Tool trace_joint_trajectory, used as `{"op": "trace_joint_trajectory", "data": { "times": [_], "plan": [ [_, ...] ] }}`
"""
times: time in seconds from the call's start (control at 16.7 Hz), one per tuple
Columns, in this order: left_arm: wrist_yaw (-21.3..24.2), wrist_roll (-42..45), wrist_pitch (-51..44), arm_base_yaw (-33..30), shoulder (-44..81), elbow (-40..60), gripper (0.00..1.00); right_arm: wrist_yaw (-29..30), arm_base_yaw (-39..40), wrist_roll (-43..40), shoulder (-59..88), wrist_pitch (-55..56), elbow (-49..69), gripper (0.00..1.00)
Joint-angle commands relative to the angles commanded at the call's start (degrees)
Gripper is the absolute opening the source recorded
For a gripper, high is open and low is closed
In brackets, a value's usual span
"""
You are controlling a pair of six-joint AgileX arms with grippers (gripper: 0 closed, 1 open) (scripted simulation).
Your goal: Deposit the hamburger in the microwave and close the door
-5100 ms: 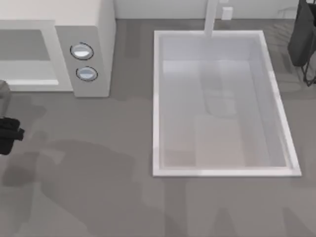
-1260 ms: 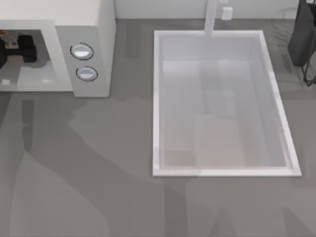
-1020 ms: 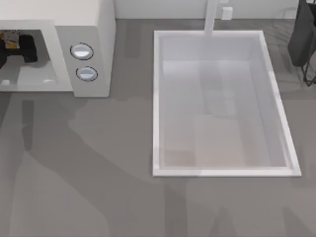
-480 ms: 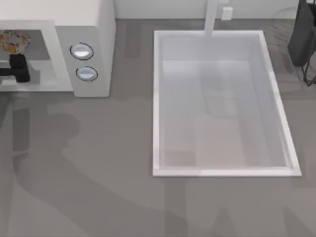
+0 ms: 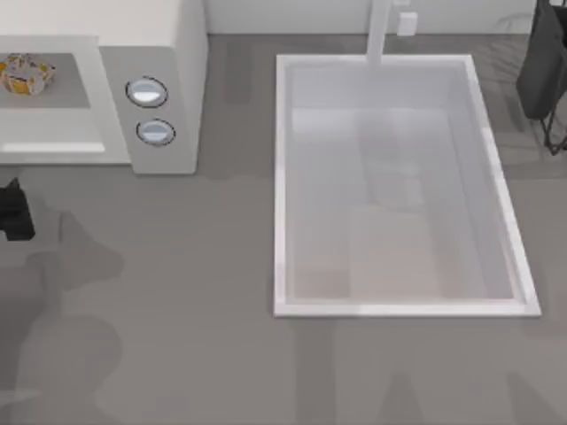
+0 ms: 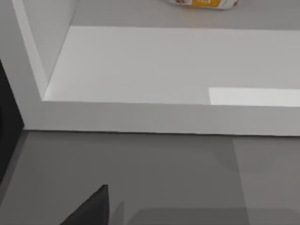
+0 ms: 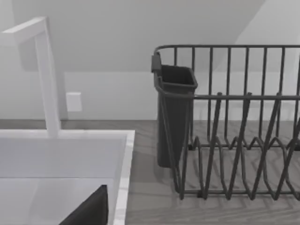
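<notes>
The left hand (image 5: 12,212) waits at the desk's left edge, just in front of the microwave (image 5: 159,53); whether it is clenched cannot be told. The hamburger (image 5: 27,73) lies inside, behind it. The door is not visible.

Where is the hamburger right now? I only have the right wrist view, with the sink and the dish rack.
Observer: The hamburger lies on the grey floor inside the microwave.
Operator: Where is the left gripper?
Observer: The left gripper is over the table at the top view's left edge, in front of the microwave and apart from the hamburger.
Operator: Is the microwave closed?
Observer: No, its front stands open; the left wrist view looks straight in.
</notes>
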Motion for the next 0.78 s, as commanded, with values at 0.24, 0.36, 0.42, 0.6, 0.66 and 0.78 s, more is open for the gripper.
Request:
{"op": "trace_joint_trajectory", "data": {
  "times": [0.24, 0.36, 0.42, 0.6, 0.66, 0.78],
  "plan": [
    [0.54, 0.24, 1.98, 0.67, -1.58, -2.98, 1.0, 0.0, 0.0, 0.0, 0.0, 0.0, 0.0, 1.0],
    [0.54, 0.24, 1.98, 0.67, -1.58, -2.98, 1.0, 0.0, 0.0, 0.0, 0.0, 0.0, 0.0, 1.0],
    [0.45, 0.2, 1.83, 0.37, -1.28, -2.83, 1.0, 0.0, 0.0, 0.0, 0.0, 0.0, 0.0, 1.0],
    [0.38, 0.18, -0.29, 0.43, -3.42, -2.14, 1.0, 0.0, 0.0, 0.0, 0.0, 0.0, 0.0, 1.0],
    [0.36, 0.18, -2.18, 0.43, -5.13, -1.65, 1.0, 0.0, 0.0, 0.0, 0.0, 0.0, 0.0, 1.0],
    [0.3, 0.16, -7.75, 0.39, -9.34, -0.51, 1.0, 0.0, 0.0, 0.0, 0.0, 0.0, 0.0, 1.0]
  ]
}}
